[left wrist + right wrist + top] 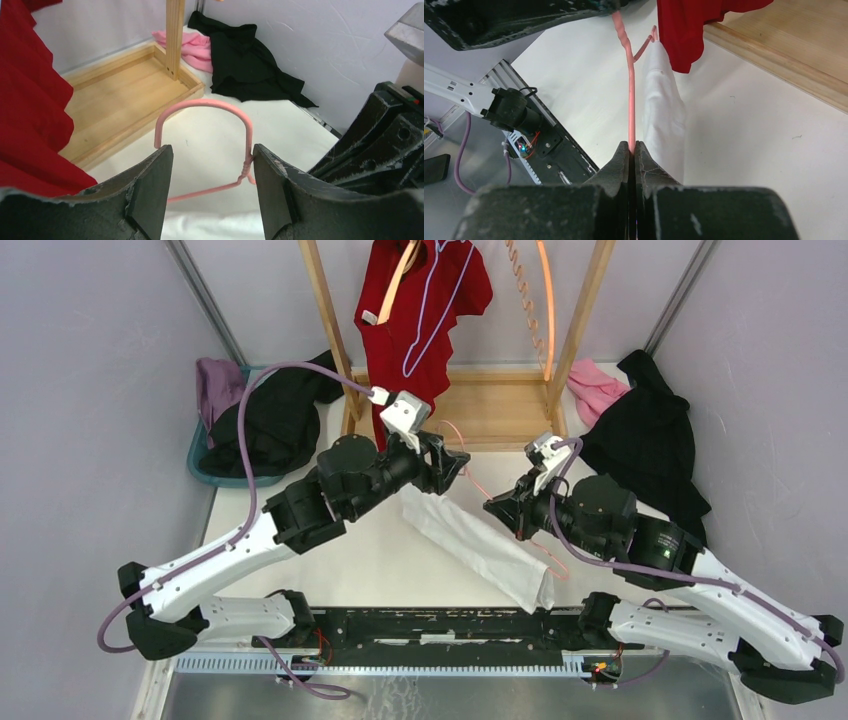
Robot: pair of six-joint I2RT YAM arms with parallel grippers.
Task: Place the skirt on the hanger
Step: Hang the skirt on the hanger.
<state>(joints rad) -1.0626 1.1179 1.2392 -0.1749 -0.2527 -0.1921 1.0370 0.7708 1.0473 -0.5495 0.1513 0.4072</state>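
A white skirt (480,540) hangs above the table, threaded on a pink wire hanger (478,483). My right gripper (497,508) is shut on one wire arm of the hanger (631,100), with the skirt (664,115) draped just to the right of the wire. My left gripper (455,465) is open around the hanger's hook (210,103). The twisted neck of the hook rests against the inner face of the right finger (270,185); the left finger (150,185) stands apart from the wire. A strip of skirt (210,227) shows below the jaws.
A wooden rack (490,405) stands at the back with a red garment (420,310) hanging on it. At the left a teal bin (200,465) holds black and purple clothes. A pink cloth (597,385) and a black garment (650,440) lie at the right.
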